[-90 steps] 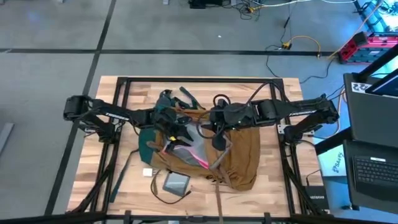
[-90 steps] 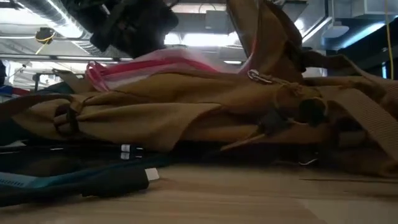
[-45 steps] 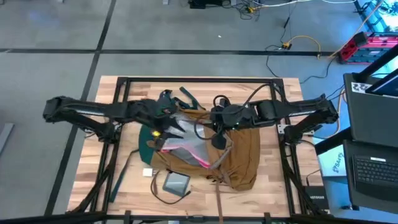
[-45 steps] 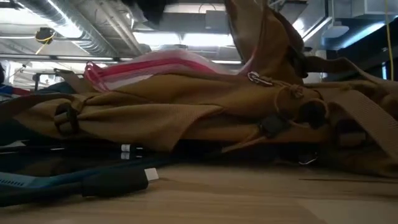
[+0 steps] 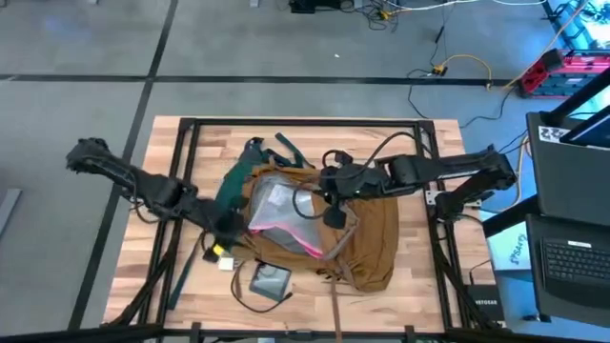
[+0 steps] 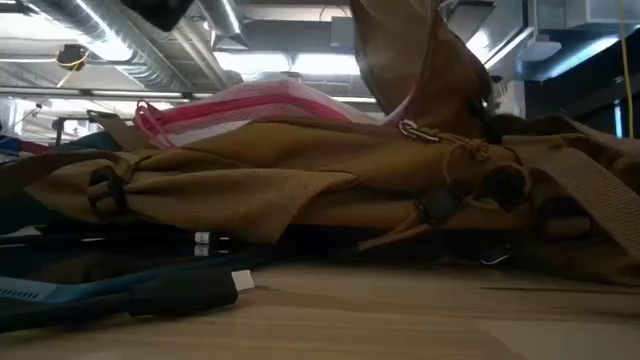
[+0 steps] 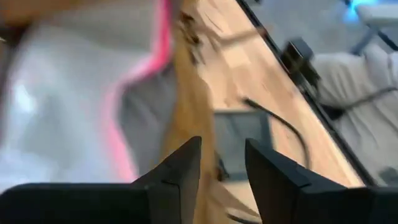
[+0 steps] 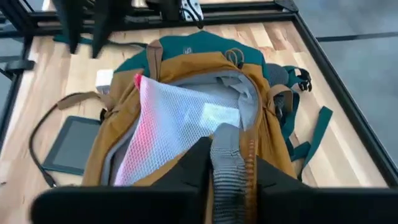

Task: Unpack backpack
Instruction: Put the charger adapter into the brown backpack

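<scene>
tan fabric: the backpack (image 5: 357,233) lies flat near the middle of the wooden table (image 5: 419,286), its mouth pulled open so the grey lining shows in the right wrist view.
teal parts: base and straps spread toward the far and left side of the table.
pouch: a clear mesh zip pouch with a pink edge (image 5: 281,214) sits in the open mouth, partly out, resting on the tan cloth; in the low view it lies on top of the bag.
right gripper: the right gripper (image 5: 334,195) is over the bag's upper opening, fingers pressed on a grey-and-tan webbing strap (image 8: 229,163), holding the flap up.
left gripper: the left gripper (image 5: 221,250) is low at the bag's left edge, just beside a small white block (image 5: 226,264); fingers spread with nothing between them, though that wrist view is blurred, so this is likely, not certain.
already out: a dark tablet (image 5: 270,281) with a black cable (image 5: 250,303) lies on the table in front of the bag, plus the white block.
left to do: the pouch is not yet clear of the bag; what else is inside cannot be seen.
progress: roughly midway, by my reading.
</scene>
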You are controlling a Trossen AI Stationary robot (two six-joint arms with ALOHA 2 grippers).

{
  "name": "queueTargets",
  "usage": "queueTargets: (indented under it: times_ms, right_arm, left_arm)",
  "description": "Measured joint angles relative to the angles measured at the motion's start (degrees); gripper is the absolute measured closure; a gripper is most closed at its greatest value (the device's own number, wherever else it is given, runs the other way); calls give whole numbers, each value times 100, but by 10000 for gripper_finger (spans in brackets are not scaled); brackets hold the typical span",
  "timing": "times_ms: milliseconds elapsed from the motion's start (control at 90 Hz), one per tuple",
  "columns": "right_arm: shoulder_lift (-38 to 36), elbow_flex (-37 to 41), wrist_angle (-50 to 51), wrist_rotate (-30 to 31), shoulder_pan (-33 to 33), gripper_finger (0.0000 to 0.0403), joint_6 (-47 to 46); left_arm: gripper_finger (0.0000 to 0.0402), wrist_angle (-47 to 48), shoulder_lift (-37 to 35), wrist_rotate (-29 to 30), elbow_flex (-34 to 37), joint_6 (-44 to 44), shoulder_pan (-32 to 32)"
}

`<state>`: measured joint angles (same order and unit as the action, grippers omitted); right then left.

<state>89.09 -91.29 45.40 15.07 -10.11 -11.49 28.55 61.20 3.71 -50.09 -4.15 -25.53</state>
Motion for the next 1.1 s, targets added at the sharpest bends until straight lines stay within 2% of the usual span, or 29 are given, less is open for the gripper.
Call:
queueTargets:
  times_ms: [122,433,522,678,878,1100]
  right_arm:
    - [198,0,163,10,0,303,-2]
    - [310,4,202,185,-2,165,-52]
    - [309,7,172,119,-2,140,-172]
    - [309,7,174,83,-2,117,-236]
    - [309,7,145,37,0,114,-238]
    - [309,7,114,35,-2,114,-311]
  left_arm:
    - [290,226,342,185,0,-594,-554]
    - [290,1962,1453,828,2,-2841,-1638]
    - [290,2359,1745,1045,4,-3311,-1863]
    - [290,2350,2058,1057,7,-3591,-2089]
    - [285,1892,2141,968,7,-3416,-2173]
    - [213,1737,2298,1008,135,-3370,-2008]
